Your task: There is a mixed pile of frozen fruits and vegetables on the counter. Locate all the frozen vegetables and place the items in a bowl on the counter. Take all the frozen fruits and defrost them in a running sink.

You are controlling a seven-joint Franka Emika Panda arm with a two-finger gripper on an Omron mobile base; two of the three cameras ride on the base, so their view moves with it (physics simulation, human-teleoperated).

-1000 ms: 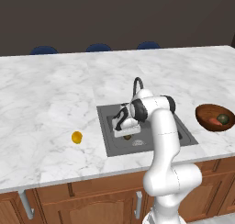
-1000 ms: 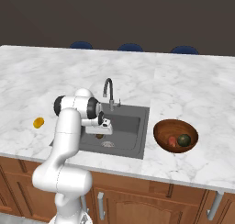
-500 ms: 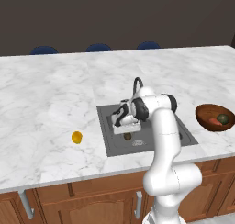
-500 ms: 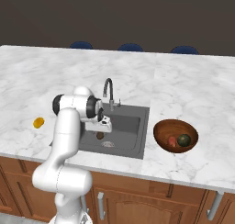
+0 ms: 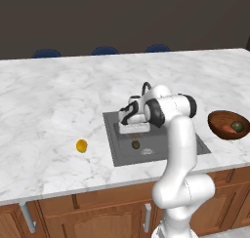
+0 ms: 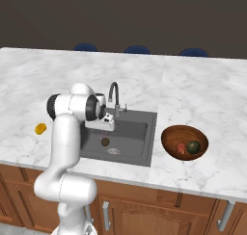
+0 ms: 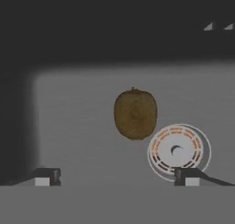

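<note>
The gripper (image 7: 117, 176) has lifted slightly above the sink (image 5: 114, 147). Its spread, empty fingertips (image 7: 46, 176) frame the olive-brown fruit (image 7: 135, 114) lying beyond them, beside the drain (image 7: 178, 150). Farther out, base views add the yellow-orange fruit (image 5: 81, 146) and bowl (image 6: 169, 138).

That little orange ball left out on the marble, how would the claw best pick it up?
Probably from straight above, closing across its widest middle. The yellow-orange ball sits alone on the open counter, left of the sink, with nothing beside it to bump. It looks round, so any side should serve; pinching off-centre might let it roll away. The claw is open over the sink now.
</note>
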